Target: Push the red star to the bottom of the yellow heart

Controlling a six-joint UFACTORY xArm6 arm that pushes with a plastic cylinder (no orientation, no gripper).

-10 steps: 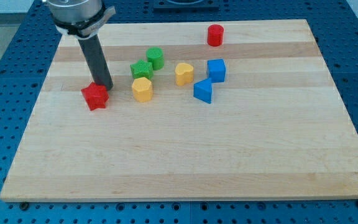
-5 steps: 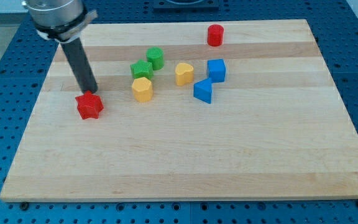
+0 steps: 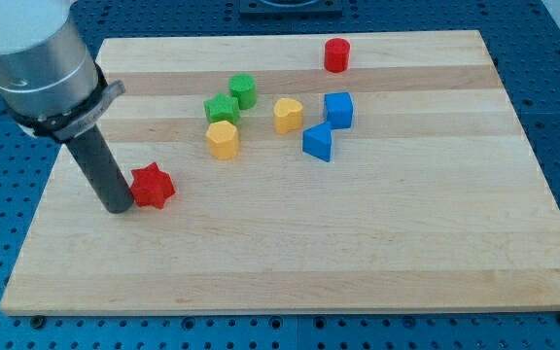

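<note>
My tip sits touching the red star's left side on the table; no pincer here, just rod. Yellow heart lies far right, so I'd push steadily rightward, centred, passing nearer than the yellow block.

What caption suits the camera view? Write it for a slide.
My tip touches the red star from the view's left, far from the yellow heart on the wooden board.

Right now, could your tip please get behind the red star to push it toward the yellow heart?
Probably yes: my tip already sits against the red star on its left, and bare board lies rightward toward the spot below the yellow heart.
</note>
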